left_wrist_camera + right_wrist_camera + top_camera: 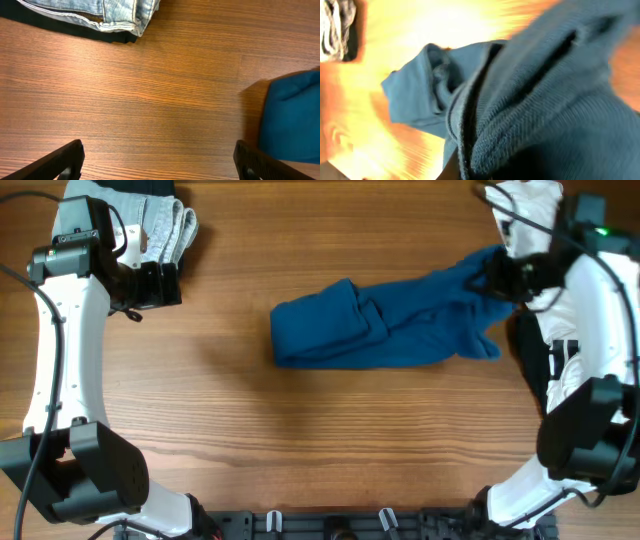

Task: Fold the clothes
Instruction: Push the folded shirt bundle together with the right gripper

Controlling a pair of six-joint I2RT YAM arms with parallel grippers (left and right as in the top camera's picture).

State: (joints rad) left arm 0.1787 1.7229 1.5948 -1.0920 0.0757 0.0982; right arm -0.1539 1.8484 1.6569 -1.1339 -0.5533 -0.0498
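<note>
We see the dark-blue shirt [385, 320] bunched in the middle of the brown wooden worktop [300, 440]. Its long axis runs left to right, with the bulk at the left and the right end rising to the right pincer [497, 275], which is clamped on it. Our left pincer [157, 152] hangs with fingers wide apart over bare wood, near a pale denim piece [165, 225] at the far left corner.
</note>
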